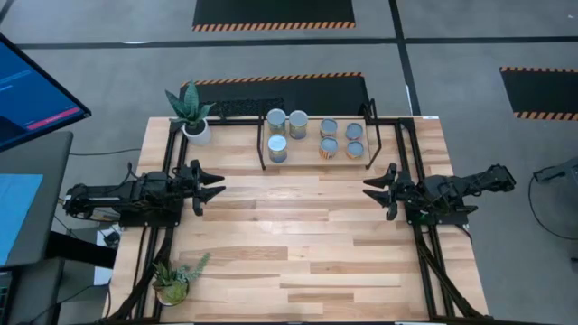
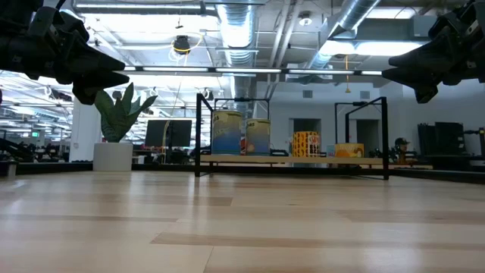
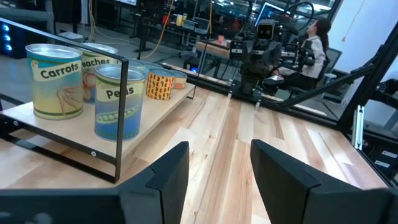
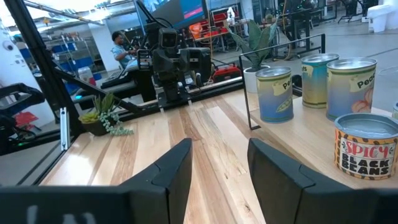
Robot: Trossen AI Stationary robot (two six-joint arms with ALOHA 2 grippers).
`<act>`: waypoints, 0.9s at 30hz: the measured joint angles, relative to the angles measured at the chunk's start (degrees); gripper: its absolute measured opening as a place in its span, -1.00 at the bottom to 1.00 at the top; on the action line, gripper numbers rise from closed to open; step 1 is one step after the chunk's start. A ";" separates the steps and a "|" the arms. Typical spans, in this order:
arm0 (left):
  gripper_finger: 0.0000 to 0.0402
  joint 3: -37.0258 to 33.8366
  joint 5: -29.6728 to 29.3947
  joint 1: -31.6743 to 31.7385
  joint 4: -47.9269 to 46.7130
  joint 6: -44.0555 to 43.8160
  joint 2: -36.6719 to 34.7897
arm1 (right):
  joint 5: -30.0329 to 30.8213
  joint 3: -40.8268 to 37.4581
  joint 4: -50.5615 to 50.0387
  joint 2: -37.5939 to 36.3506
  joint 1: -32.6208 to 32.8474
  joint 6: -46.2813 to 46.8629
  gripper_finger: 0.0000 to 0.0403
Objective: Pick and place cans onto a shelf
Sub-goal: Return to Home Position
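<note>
- over the left of the surface [image 1: 298, 244], the left end effector [image 1: 217, 186] hangs spread, empty.
- between both end effectors, farther back, the cans [image 1: 298, 120] all stand on the shelf [image 1: 307, 155]; placing looks finished.
- opposite, the right end effector [image 1: 368, 189] is spread, empty too.
- potted plants [image 1: 191, 117] flank the left one; a person [image 3: 314, 37] shows in the workshop beyond.

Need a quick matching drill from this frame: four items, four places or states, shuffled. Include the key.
1. tall green plant in white pot
2. small succulent in pot
3. blue-labelled Peas tin
4. left gripper

A. open, above the table, left side
B. on the light-wood shelf
C. left table corner beside the shelf
D. left table corner away from the shelf

Pairs: 1-C, 2-D, 3-B, 4-A
</note>
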 joint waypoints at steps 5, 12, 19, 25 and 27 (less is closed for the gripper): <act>-0.19 0.00 0.00 0.00 -0.02 0.00 0.00 | 0.00 0.00 0.00 0.00 0.00 0.00 -0.09; -0.19 0.00 0.00 0.00 -0.04 0.00 0.00 | 0.00 0.00 -0.01 0.00 0.00 0.00 -0.09; -0.19 0.00 0.00 -0.02 -0.04 0.00 0.00 | 0.02 0.00 0.00 0.00 0.00 0.00 -0.11; -0.19 0.00 0.01 -0.02 -0.04 0.00 0.00 | 0.00 -0.02 -0.01 0.00 0.00 0.00 -0.08; -0.19 0.00 0.01 -0.01 -0.04 0.00 0.00 | 0.00 -0.02 0.00 0.02 0.00 0.00 -0.08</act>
